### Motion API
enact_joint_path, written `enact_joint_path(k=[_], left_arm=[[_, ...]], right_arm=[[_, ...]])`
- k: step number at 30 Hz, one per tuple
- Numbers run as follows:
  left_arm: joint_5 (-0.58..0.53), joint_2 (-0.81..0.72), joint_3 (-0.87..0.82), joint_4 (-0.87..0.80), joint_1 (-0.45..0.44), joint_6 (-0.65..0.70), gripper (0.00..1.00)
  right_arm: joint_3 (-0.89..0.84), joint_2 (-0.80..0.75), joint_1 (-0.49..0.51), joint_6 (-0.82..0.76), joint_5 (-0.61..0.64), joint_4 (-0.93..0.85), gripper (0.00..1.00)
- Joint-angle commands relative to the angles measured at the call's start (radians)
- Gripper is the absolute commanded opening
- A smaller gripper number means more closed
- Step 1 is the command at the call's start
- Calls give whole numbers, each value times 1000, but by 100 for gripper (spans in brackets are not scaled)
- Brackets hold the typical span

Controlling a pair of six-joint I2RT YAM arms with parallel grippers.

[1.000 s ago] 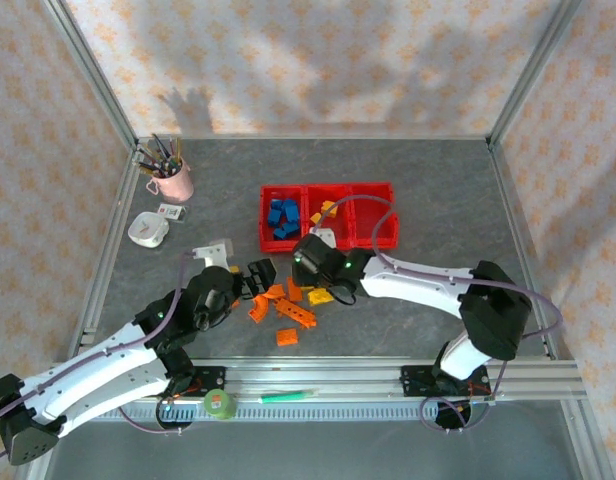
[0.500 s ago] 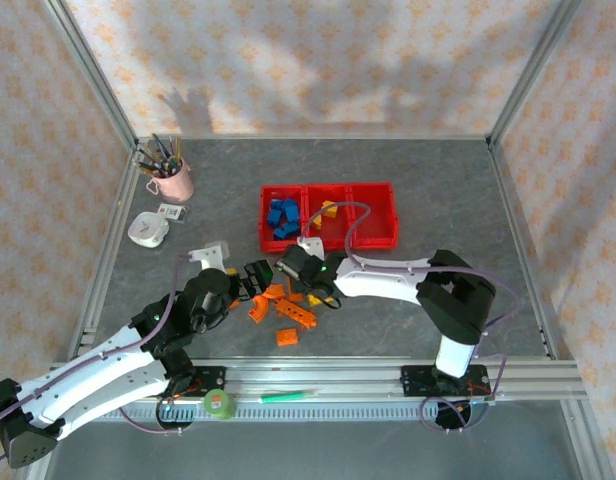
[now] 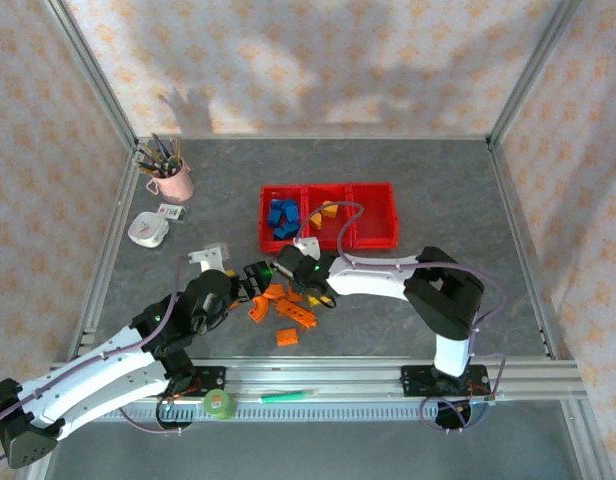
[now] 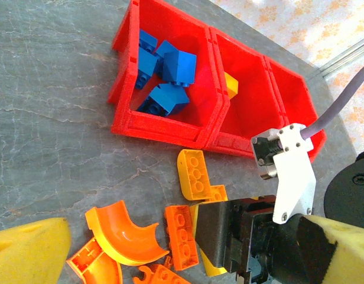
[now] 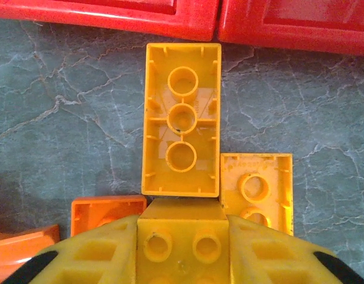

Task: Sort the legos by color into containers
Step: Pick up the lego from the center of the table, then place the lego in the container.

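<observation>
**Held brick** (image 5: 181, 234): yellow, glossy plastic, two round marks on the face toward the right wrist camera. It sits in the loose pile in front of the bins, its far end touching the long brick.

**Right gripper** (image 5: 182, 260): yellow ribbed fingers pressed on both sides of the held brick. The arm is folded at the elbow, with the forearm running low and leftward to the pile.

**Left gripper** (image 3: 258, 278): fingers spread wide with nothing between them, at the pile's left edge. The arm stretches diagonally from the near left corner.

**Long brick** (image 5: 182, 118): yellow and hollow, underside up, with three tubes in a line. Its long axis points at the bins and its far end lies just short of their wall.

**Oblong brick** (image 5: 256, 189): yellow, underside up, beside the long brick.

**Orange pieces** (image 4: 120, 228): curved arches and studded blocks, scattered left of the yellow ones.

**Bins** (image 4: 161, 127): three red bins joined in a row.
- The left bin holds blue bricks (image 4: 167, 77).
- The middle bin holds two yellow pieces (image 4: 230, 84).

**Surface** (image 3: 438, 170): grey, marbled.
</observation>
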Motion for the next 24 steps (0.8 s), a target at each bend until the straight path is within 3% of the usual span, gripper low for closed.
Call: enact_joint_path(k=[1,13,24], left_arm=[[-8,-5,-4,16,2,-3,99],[-1,38,29,36,3,22,99],[36,157,64,143,14,65,99]], right_arm=[[17,-16,2,0,41,-9,33],[-7,-210,-40,-10,21,-37,32],[74,-254,-251,-118,7,-45,32]])
